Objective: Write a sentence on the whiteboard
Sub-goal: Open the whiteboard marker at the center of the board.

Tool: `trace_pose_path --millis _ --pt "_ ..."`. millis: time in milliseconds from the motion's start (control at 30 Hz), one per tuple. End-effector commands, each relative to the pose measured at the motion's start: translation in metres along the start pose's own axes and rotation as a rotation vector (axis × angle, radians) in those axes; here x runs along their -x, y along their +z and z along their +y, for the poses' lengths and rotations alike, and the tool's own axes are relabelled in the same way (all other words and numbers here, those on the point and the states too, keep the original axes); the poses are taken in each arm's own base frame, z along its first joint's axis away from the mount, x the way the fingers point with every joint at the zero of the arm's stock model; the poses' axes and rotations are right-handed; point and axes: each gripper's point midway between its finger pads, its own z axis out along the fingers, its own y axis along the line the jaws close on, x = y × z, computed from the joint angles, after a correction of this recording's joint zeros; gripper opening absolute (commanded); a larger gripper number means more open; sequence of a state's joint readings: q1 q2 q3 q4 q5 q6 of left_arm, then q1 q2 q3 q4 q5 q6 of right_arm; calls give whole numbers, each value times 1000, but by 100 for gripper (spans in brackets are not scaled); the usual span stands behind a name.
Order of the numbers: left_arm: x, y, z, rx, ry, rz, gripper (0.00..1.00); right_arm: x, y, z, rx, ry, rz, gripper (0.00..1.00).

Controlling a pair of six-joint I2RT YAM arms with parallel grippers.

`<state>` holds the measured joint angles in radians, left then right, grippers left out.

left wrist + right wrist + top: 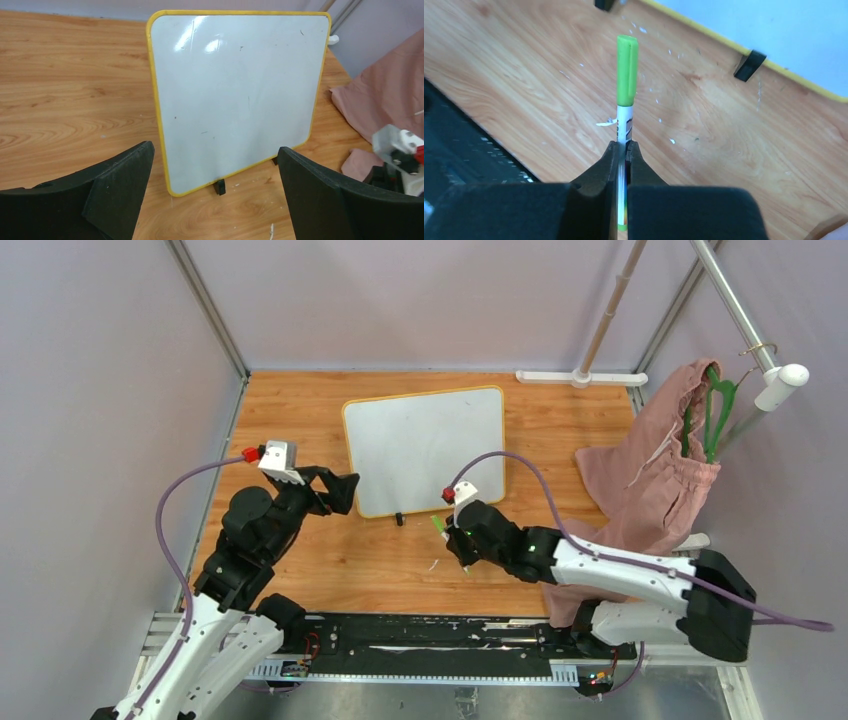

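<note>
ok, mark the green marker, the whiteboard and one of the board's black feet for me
green marker (627, 70), right wrist view, on its cap.
whiteboard (235, 100), left wrist view, on the bare white face.
black foot (219, 187), left wrist view, middle of the foot nearer the camera.

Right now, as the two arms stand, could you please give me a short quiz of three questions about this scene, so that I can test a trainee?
1. True or false: the whiteboard already carries green writing.
2. What is the right hand shut on? A) a marker with its green cap on; B) an eraser; C) a cloth.
3. Fill in: the left hand faces the whiteboard with its jaws ____.
Key: 1 false, there is no writing on it. 2 A. 3 open.
</note>
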<state>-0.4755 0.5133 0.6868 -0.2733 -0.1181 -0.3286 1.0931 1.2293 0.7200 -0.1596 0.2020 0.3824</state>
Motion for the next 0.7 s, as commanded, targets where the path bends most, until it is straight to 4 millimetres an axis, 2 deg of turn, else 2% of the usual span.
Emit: trace_pose_path --millis 0,67,167,200,267,433,667 --pt "8 3 -16 -66 -79 -37 100 24 -31 11 87 16 -137 0" --pt "10 2 -38 -179 -95 -19 100 39 -50 18 150 13 -218 0" --pt "15 -6 -81 -413 -159 -3 100 56 -77 27 238 3 -316 0" --pt "26 -11 -97 -500 -202 -30 100 61 -85 29 261 0 -340 0" --pt "34 -18 -117 -616 -260 -37 100 68 -98 34 299 -4 -371 0" --pt "35 -19 -139 -736 -339 29 100 86 -116 42 356 15 -446 0" --pt "35 -19 -154 -817 -395 78 98 131 -137 58 426 52 -606 0"
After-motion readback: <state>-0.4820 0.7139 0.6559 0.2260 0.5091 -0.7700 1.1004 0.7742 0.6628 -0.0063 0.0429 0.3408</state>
